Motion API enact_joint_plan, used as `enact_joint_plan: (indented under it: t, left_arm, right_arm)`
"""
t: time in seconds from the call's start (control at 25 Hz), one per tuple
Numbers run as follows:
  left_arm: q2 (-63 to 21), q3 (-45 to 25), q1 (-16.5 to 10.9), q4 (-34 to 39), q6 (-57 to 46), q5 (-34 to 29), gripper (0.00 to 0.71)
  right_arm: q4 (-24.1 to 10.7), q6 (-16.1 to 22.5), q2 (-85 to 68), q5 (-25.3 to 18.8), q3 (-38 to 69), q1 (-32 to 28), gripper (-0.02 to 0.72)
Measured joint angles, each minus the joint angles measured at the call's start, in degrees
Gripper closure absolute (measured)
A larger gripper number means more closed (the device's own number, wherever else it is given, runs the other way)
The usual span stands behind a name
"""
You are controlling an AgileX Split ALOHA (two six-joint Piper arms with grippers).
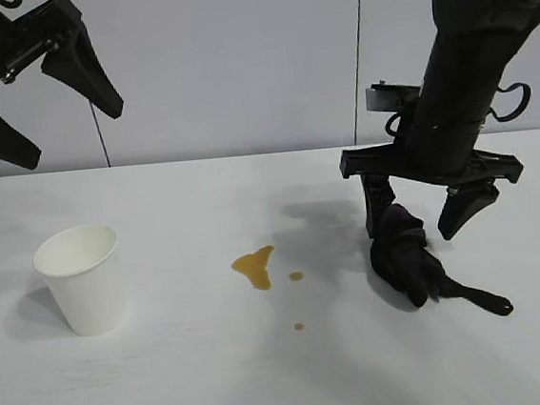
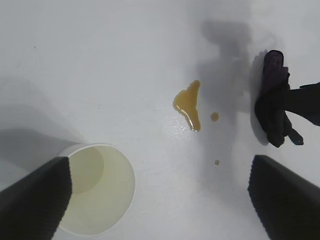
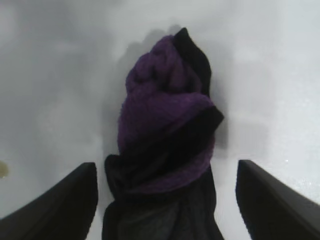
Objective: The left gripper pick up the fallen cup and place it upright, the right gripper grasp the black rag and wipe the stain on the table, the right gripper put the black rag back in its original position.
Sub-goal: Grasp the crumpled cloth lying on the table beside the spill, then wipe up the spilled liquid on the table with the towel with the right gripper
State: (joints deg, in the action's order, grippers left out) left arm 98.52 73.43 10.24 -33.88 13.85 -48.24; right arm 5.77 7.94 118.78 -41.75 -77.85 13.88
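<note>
Right now I am looking at the table [image 1: 173,384] with the cup [image 1: 81,278] standing upright on its left side, mouth up, well apart from everything else. Between the cup and the black rag [image 1: 408,261] the stain [image 1: 255,266] is sitting — an amber blotch with two small droplets just beside it, nothing lying over it. The left gripper [image 1: 41,110] is hanging high above the cup side, fingers spread wide and gripping nothing; in its wrist view the cup's open mouth is showing next to one finger. The right gripper [image 1: 424,209] is hovering low over the rag on the right side of the table, its fingers wide apart and straddling the bunched cloth — one finger on the stain side, the other on the far side. In the right wrist view the rag [image 3: 167,145] is lying between the two fingers with white table showing on both sides, so neither finger is touching it. The rag's thin tail is trailing toward the front right.
</note>
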Motion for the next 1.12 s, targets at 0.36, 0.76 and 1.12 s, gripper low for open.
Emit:
enact_joint_plan:
  t: [0.36,0.76,1.12]
  left_arm:
    - [0.0,0.0,0.0,0.04,-0.04,0.0,0.017]
    - [0.0,0.0,0.0,0.04,-0.04,0.0,0.017]
    - [0.0,0.0,0.0,0.28,-0.04,0.0,0.017]
  right_arm:
    - [0.74,0.35,2.11,1.0,-0.11,0.0,0.583]
    - [7.96,-2.52,-0.7,-1.15,-6.87,3.97,0.589]
    - [2.88,-3.06,0.5,0.72,-10.27,16.48,0.589]
